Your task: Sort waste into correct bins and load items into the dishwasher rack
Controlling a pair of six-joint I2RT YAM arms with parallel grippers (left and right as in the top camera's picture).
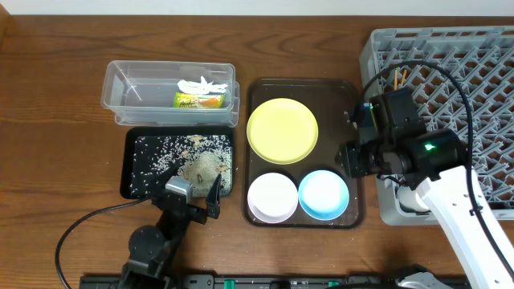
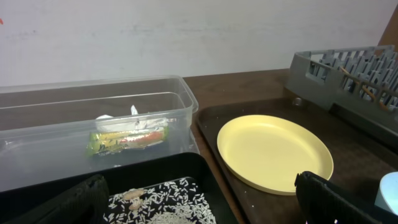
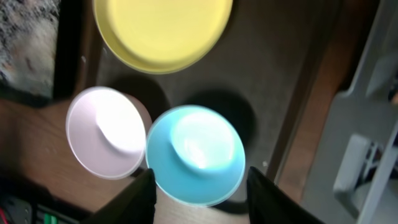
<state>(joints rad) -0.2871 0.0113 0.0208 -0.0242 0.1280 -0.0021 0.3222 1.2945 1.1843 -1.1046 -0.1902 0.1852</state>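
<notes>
the light blue bowl [image 3: 196, 155] sits in the near right corner of the brown serving tray [image 1: 337, 100], just beside the white bowl [image 3: 106, 134]. it looks light, rigid and slick, so pinching its rim seems safest. the right end effector [image 3: 200, 198] hangs above it, partly open and empty. the left end effector [image 2: 208, 204] is spread wide and empty.

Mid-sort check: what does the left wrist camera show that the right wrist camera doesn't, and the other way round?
Only the left wrist view: the clear tub holding the snack wrapper and white paper.

Only the right wrist view: the white bowl.

Both: the yellow plate on the brown tray, rice in the black tray, part of the grey rack, and the light blue bowl, which is only a sliver at the left wrist view's edge.
</notes>
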